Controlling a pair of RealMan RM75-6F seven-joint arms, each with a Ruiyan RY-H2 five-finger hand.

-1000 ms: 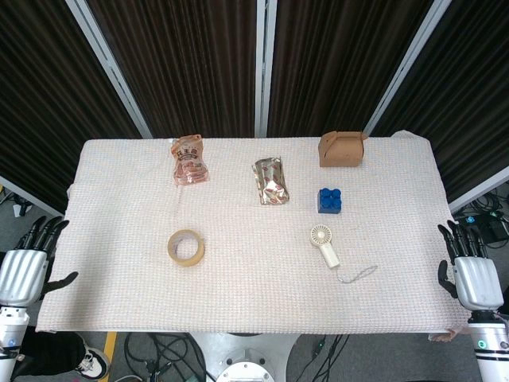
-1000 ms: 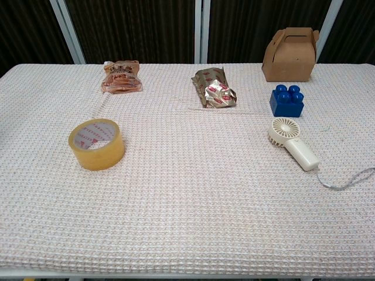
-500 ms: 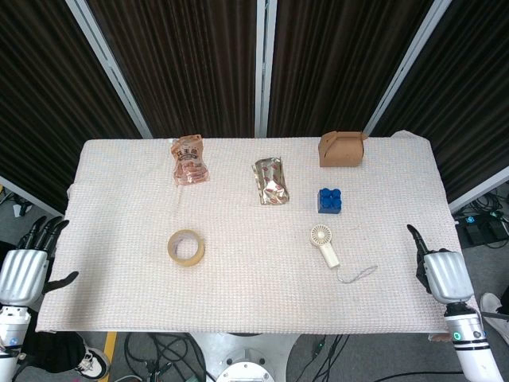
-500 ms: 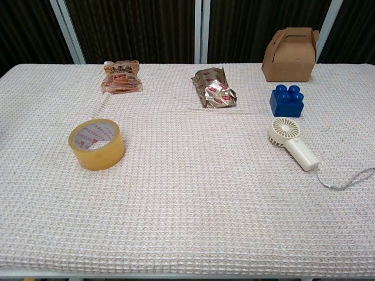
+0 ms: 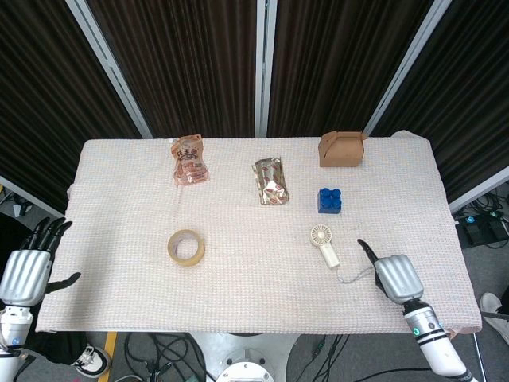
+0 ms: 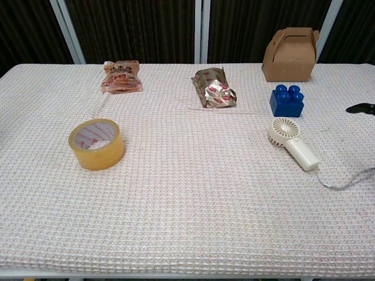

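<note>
Hovering over the table's near right, your right hand [image 5: 395,277] holds nothing, one finger extended; the fan [image 5: 324,244] lies just left, handle angled toward it. Your left hand [image 5: 24,270] hangs released, well apart.

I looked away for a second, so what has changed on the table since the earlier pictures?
The right robot hand has swung in from the table's right edge over the cloth, and is now near the cord of the handheld fan; it holds nothing. The left robot hand stayed open off the left edge. The fan, tape roll and blue block have not moved.
</note>
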